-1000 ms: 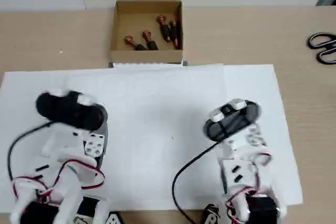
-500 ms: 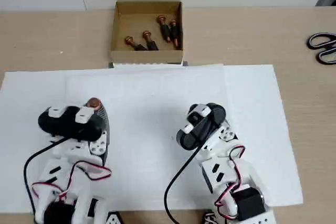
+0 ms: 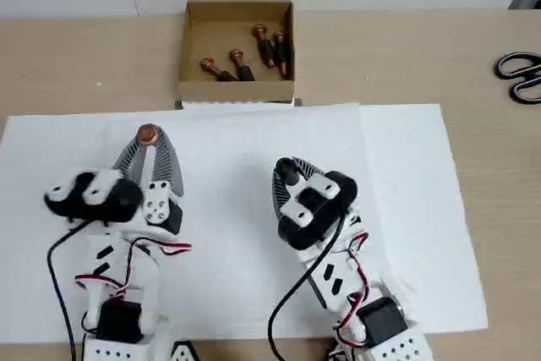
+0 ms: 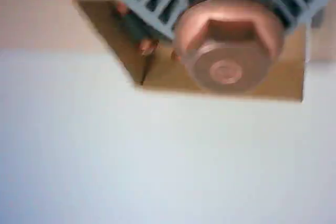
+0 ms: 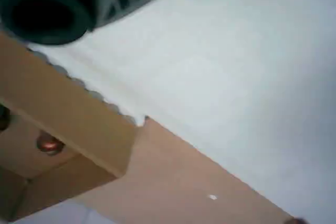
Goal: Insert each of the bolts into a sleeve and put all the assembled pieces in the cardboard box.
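Bolt (image 3: 148, 134), clamped in left jaws, axis toward 12 o'clock, lies at 9 o'clock from sleeve (image 3: 287, 172) clamped in right jaws.

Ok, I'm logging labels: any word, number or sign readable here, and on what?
None can be read.
The bolt in the left gripper has a round mark on its head, too blurred to read.
The cardboard box and white paper show no print.

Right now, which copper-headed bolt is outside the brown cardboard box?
The bolt in the left gripper, over white paper; four others lie in the box.
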